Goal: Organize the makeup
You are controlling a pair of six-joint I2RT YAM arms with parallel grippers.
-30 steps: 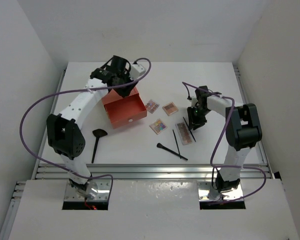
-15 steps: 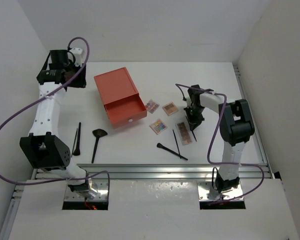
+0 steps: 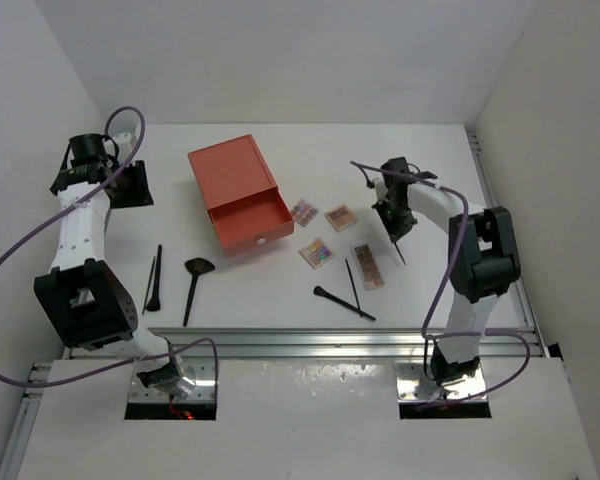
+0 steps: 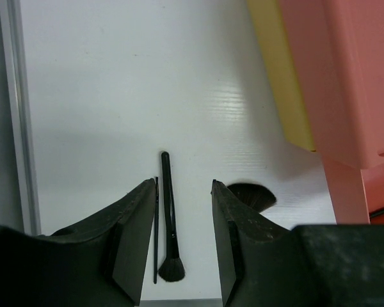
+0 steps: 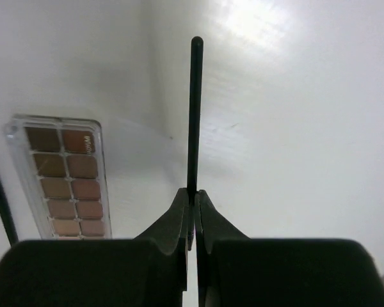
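Note:
My right gripper point(image 3: 394, 220) point(image 5: 193, 192) is shut on a thin black pencil point(image 5: 194, 115), which sticks out toward the table's front. The long brown palette point(image 3: 368, 266) point(image 5: 64, 179) lies just left of it. Three square palettes point(image 3: 303, 211) point(image 3: 340, 216) point(image 3: 317, 252) lie mid-table. My left gripper point(image 3: 130, 186) point(image 4: 182, 185) is open and empty above the far left. Below it lie a black brush point(image 4: 168, 217) point(image 3: 154, 283) and a thin pencil point(image 4: 155, 230). A fan brush point(image 3: 193, 283) point(image 4: 253, 195) lies to their right.
The orange drawer box point(image 3: 235, 190) point(image 4: 336, 77) with a yellow side point(image 4: 280, 70) stands back left of centre, its drawer pulled out. Two more black brushes point(image 3: 345, 303) point(image 3: 352, 284) lie crossed near the front centre. White walls enclose the table on three sides.
My left arm has swung from over the orange box to the far left, uncovering the two brushes there. My right gripper has moved slightly back with the pencil.

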